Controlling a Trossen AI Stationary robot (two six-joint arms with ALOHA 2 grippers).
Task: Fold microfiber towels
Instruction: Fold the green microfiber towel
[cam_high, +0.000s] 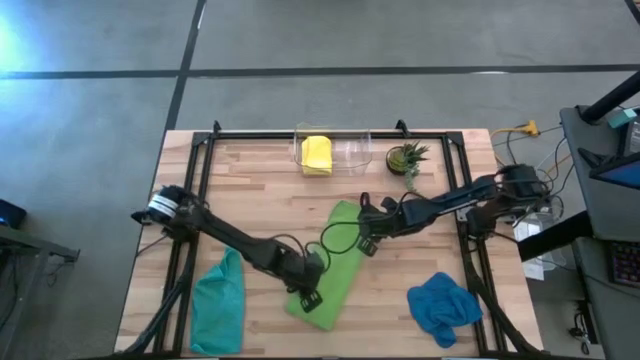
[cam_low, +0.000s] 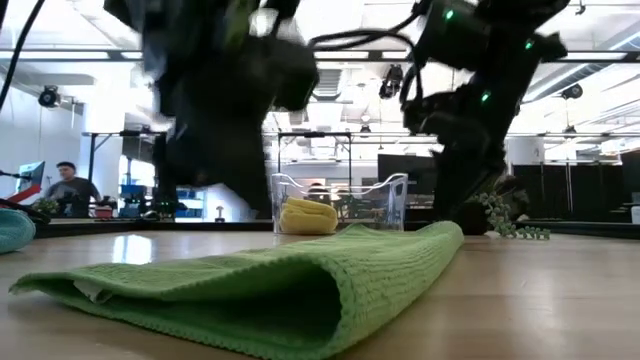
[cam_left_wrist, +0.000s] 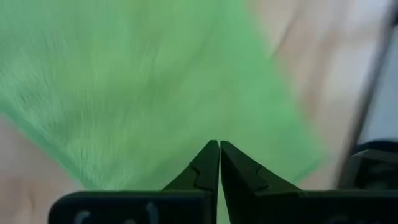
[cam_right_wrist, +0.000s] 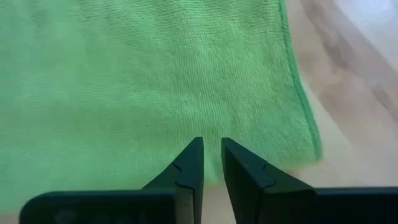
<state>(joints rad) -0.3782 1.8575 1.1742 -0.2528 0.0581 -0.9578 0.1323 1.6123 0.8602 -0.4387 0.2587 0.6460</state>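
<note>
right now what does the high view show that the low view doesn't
Only the high view shows the blue towel crumpled by the table's near right corner, the whole teal towel near left, and each tool's place: left tool over the green towel's near end, right tool over its far end. Only the low view shows that towel's doubled fold and a person in the room. Both show the yellow towel in the clear bin and the plant.

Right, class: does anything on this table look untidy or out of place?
Yes. The teal towel and blue towel lie crumpled near the front corners, unfolded, unlike the lime green towel folded flat mid-table.
</note>
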